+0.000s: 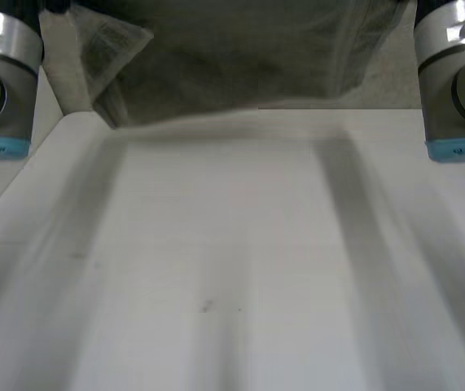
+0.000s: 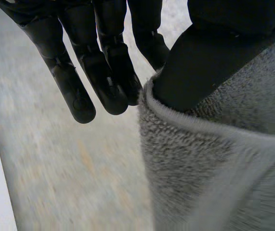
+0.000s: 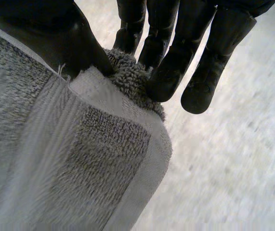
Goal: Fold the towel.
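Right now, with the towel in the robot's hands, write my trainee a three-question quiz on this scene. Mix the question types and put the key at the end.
1. True or false: the towel lies spread flat on the table.
2. Where on the towel does the right hand pinch it? A) a corner B) the middle C) nowhere
3. Fill in: the towel's hem curls round the tip of the left hand, at its ____.
Key: 1 false, it hangs above the table's far end. 2 A. 3 thumb.
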Motion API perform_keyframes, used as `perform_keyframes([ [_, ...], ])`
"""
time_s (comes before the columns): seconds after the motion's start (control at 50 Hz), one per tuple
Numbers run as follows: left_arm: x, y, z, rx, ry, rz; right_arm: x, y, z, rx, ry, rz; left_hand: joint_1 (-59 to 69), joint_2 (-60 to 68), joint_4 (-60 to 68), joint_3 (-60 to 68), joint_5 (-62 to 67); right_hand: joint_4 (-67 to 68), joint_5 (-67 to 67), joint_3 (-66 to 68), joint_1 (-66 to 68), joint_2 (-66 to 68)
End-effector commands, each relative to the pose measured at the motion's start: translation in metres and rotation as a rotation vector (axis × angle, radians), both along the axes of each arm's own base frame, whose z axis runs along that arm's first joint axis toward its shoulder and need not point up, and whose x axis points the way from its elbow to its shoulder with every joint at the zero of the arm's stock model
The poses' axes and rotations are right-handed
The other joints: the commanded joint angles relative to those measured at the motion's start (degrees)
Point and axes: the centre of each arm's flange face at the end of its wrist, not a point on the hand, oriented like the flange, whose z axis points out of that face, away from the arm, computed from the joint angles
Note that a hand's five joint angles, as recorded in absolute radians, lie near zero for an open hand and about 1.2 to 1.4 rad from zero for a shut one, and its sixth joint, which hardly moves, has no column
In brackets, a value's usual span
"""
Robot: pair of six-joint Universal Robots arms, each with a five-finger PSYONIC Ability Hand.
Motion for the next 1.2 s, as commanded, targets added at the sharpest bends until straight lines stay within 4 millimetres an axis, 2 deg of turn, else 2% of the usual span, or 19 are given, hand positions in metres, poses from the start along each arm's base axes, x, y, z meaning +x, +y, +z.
perform_keyframes([
  [0.02, 0.011, 0.017, -0.072, 0.260, -0.062, 0.002, -0.007, 0.015, -0.063, 0.388, 0.159, 0.004, 11.5, 10.2, 10.2, 10.3, 10.8, 3.3, 3.2, 3.3, 3.3, 6.3],
  [0.06, 0.011, 0.040, -0.120, 0.424, -0.131, -0.045, -0.013, 0.030, -0.102, 0.584, 0.251, 0.004, 11.5, 10.2, 10.2, 10.3, 10.8, 3.3, 3.2, 3.3, 3.3, 6.3],
  [0.08, 0.011, 0.040, -0.120, 0.425, -0.131, -0.045, -0.013, 0.030, -0.102, 0.585, 0.252, 0.004, 11.5, 10.2, 10.2, 10.3, 10.8, 3.3, 3.2, 3.3, 3.3, 6.3],
  [0.12, 0.012, 0.065, -0.158, 0.550, -0.208, -0.089, -0.020, 0.046, -0.134, 0.722, 0.323, -0.001, 11.5, 10.2, 10.2, 10.3, 10.8, 3.3, 3.2, 3.3, 3.3, 6.3],
  [0.14, 0.012, 0.065, -0.158, 0.551, -0.209, -0.090, -0.020, 0.047, -0.134, 0.723, 0.323, -0.001, 11.5, 10.2, 10.2, 10.3, 10.8, 3.3, 3.2, 3.3, 3.3, 6.3],
  [0.16, 0.013, 0.078, -0.173, 0.599, -0.257, -0.100, -0.026, 0.052, -0.148, 0.773, 0.343, -0.007, 11.5, 10.2, 10.2, 10.3, 10.8, 3.3, 3.2, 3.3, 3.3, 6.3],
  [0.18, 0.013, 0.078, -0.174, 0.600, -0.257, -0.101, -0.032, 0.058, -0.160, 0.818, 0.354, -0.017, 11.5, 10.2, 10.2, 10.3, 10.8, 3.3, 3.2, 3.3, 3.3, 6.3],
  [0.22, 0.017, 0.100, -0.197, 0.675, -0.366, -0.094, -0.037, 0.064, -0.166, 0.840, 0.360, -0.021, 11.5, 10.2, 10.2, 10.3, 10.8, 3.3, 3.2, 3.3, 3.3, 6.3],
  [0.34, 0.026, 0.123, -0.222, 0.761, -0.537, -0.072, -0.054, 0.075, -0.177, 0.851, 0.345, -0.020, 11.5, 10.2, 10.2, 10.3, 10.8, 3.3, 3.2, 3.3, 3.3, 6.3],
  [0.46, 0.027, 0.121, -0.226, 0.755, -0.566, -0.068, -0.064, 0.071, -0.182, 0.843, 0.312, -0.036, 11.5, 10.2, 10.2, 10.3, 10.8, 3.3, 3.2, 3.3, 3.3, 6.3],
  [0.5, 0.027, 0.119, -0.228, 0.750, -0.563, -0.065, -0.066, 0.070, -0.185, 0.837, 0.308, -0.039, -0.6, -1.8, -1.8, -1.7, -1.3, 3.3, 3.2, 3.3, 3.3, 6.3],
  [0.56, 0.026, 0.117, -0.229, 0.743, -0.562, -0.062, -0.066, 0.070, -0.188, 0.847, 0.311, -0.038, -5.9, -7.1, -7.1, -7.0, -6.5, 3.3, 3.2, 3.3, 3.3, 6.3],
  [0.64, 0.026, 0.116, -0.231, 0.723, -0.558, -0.056, -0.068, 0.072, -0.196, 0.872, 0.314, -0.040, -29.0, -30.2, -30.2, -30.2, -29.7, 3.3, 3.2, 3.3, 3.3, 6.3],
  [0.72, 0.029, 0.116, -0.236, 0.728, -0.555, -0.035, -0.068, 0.074, -0.201, 0.873, 0.314, -0.041, -35.9, -37.2, -37.2, -37.1, -36.6, 3.3, 3.2, 3.3, 3.3, 6.3],
  [0.8, 0.033, 0.115, -0.238, 0.737, -0.552, -0.016, -0.068, 0.074, -0.200, 0.865, 0.310, -0.043, -37.1, -38.3, -38.4, -38.3, -37.8, 3.3, 3.2, 3.3, 3.3, 6.3],
  [1.02, 0.064, 0.105, -0.249, 0.807, -0.520, 0.118, -0.085, 0.063, -0.199, 0.880, 0.246, -0.094, -37.6, -38.9, -38.9, -38.8, -38.3, 3.3, 3.2, 3.3, 3.3, 6.3],
  [1.12, 0.072, 0.103, -0.250, 0.822, -0.511, 0.151, -0.085, 0.063, -0.199, 0.883, 0.247, -0.093, -36.6, -37.8, -37.8, -37.8, -37.3, 3.3, 3.2, 3.3, 3.3, 6.3],
  [1.18, 0.073, 0.105, -0.252, 0.831, -0.511, 0.155, -0.084, 0.064, -0.200, 0.884, 0.248, -0.092, -33.4, -34.6, -34.7, -34.6, -34.1, 3.3, 3.2, 3.3, 3.3, 6.3],
  [1.2, 0.073, 0.106, -0.252, 0.834, -0.510, 0.154, -0.083, 0.065, -0.200, 0.883, 0.250, -0.089, -26.8, -28.0, -28.0, -27.9, -27.5, 3.3, 3.2, 3.3, 3.3, 6.3],
])
